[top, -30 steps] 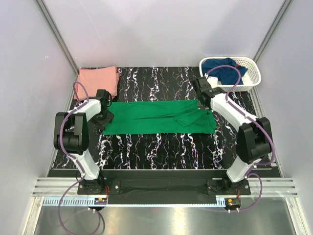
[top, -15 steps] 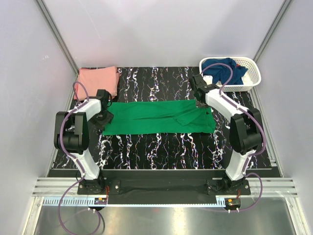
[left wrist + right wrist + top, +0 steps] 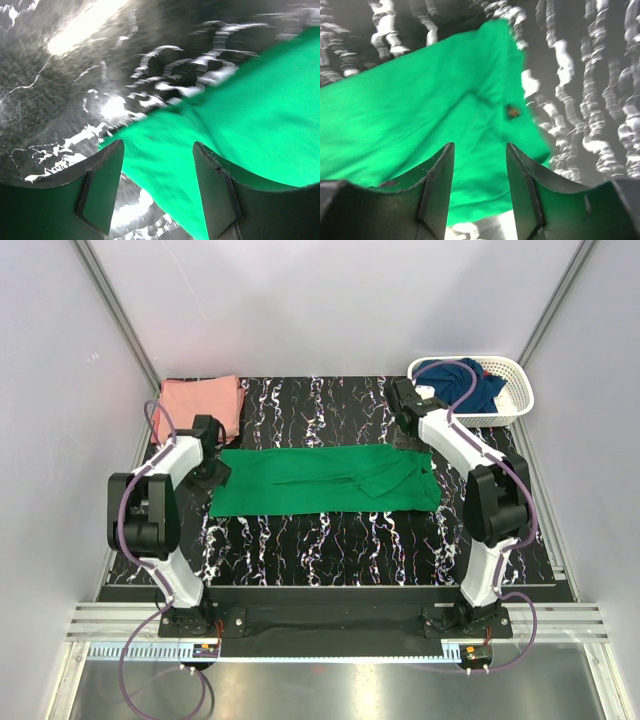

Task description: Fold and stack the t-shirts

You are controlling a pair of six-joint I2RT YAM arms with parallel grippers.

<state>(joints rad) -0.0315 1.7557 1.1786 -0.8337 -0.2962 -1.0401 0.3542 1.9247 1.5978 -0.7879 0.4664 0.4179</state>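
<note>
Left tool and right tool gape empty beside the soft, seemingly creased green t-shirt.

A black worktop veined with white marbling fills the middle of the enclosure. Behind it stands a plain pale back wall, and pale side walls close it in left and right. Slanted metal posts run up from the worktop's far corners along the wall joints. At the worktop's near edge lies a ribbed aluminium rail, and nearer than that a brushed metal surface. Bright glare from overhead light shines on the worktop's glossy top
</note>
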